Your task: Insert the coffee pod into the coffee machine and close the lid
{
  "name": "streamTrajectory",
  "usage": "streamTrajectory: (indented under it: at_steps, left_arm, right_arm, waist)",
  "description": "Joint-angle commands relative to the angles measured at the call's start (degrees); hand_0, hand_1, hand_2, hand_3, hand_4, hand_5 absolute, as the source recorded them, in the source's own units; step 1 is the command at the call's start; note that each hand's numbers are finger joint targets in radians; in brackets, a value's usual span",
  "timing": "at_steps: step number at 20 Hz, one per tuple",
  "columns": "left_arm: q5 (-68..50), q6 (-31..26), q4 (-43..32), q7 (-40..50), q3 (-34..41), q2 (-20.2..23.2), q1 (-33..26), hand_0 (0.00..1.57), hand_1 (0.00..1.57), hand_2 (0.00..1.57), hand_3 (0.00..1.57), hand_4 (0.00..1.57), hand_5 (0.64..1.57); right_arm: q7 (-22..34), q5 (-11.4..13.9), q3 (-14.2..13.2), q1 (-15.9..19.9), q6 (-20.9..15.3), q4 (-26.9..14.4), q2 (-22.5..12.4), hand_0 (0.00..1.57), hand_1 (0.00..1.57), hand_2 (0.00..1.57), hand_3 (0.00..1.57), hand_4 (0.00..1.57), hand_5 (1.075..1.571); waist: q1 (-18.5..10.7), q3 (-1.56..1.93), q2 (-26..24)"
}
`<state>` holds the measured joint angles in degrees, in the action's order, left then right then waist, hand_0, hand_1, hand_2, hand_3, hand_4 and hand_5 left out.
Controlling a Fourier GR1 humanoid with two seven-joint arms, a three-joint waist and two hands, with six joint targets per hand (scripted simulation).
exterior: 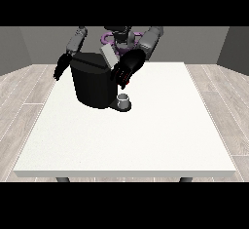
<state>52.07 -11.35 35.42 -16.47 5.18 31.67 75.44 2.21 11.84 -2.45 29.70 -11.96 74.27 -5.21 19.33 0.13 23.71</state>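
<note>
Front view. One white table (pixel 146 140) is recorded, carried on dark legs over a pale plank floor, with grey walls behind.

Item: coffee machine (pixel 92 84). A black, rounded body is seen standing on the far left part of the table. Its grey lid (pixel 108 56) is raised and tilted at the machine's top right edge, so the top is left open. A low dark base plate projects from the machine's lower right side toward the camera.

Item: cup (pixel 124 99). A small pale grey cup is set upright on that base plate, just beside the machine's right flank.

Item: coffee pod. It is held in the hand at the view's right; only a bit of its red edge can be made out.

Item: robot hand at the view's right (pixel 127 70). It is held just right of the coffee machine's upper part, below the raised lid and above the cup. Its black fingers are turned downward and appear partly curled; the coffee pod is held inside them. A small red mark is seen at its lower edge.

Item: robot hand at the view's left (pixel 60 69). It hangs just left of the coffee machine, apart from it, fingers pointing down and relaxed, with nothing held.
</note>
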Motion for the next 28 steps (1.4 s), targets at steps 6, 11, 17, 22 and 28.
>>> streamTrajectory:
  at_steps: [6,11,17,22,28]
  left_arm:
    - [0.7,-1.4,0.9,2.5,-1.5,-4.4,-2.6,0.00,0.00,0.33,0.23,0.00,1.571]
    - [-0.6,-1.9,0.4,2.1,-1.1,-6.9,-7.9,0.00,0.00,0.00,0.00,0.00,1.571]
    - [-4.6,-2.5,2.2,2.0,1.0,-11.5,-14.8,0.00,0.00,0.28,0.00,0.00,1.571]
    - [-20.0,-2.0,1.1,-3.7,12.3,-22.1,-24.9,0.00,0.00,0.00,0.00,0.42,1.571]
    - [-27.6,-4.0,-0.6,-5.7,17.1,-29.8,-37.6,0.00,0.00,0.00,0.00,0.39,1.571]
  right_arm:
    - [-3.5,-2.1,-3.3,-3.3,0.0,-6.1,-0.4,0.00,0.00,0.00,0.00,0.14,1.571]
    - [-0.7,-2.5,-3.7,-5.9,0.0,-6.2,-0.2,0.00,0.00,0.00,0.00,0.00,1.571]
    - [-4.9,-4.2,-4.2,-13.9,2.5,-8.3,-0.4,0.00,0.00,0.00,0.00,0.00,1.571]
    - [-4.9,-3.8,-4.5,-18.6,0.1,-7.5,1.0,0.00,0.00,0.00,0.00,0.00,1.571]
    - [-7.3,-6.6,-5.6,-22.0,2.8,-6.0,0.7,0.00,0.00,0.00,0.00,0.00,1.571]
  waist:
    - [-4.9,-0.07,-5.0]
    - [-8.2,-0.11,-11.5]
    - [-11.5,-0.11,-19.5]
    - [-16.9,-0.31,-26.9]
    - [-23.3,-0.15,-36.7]
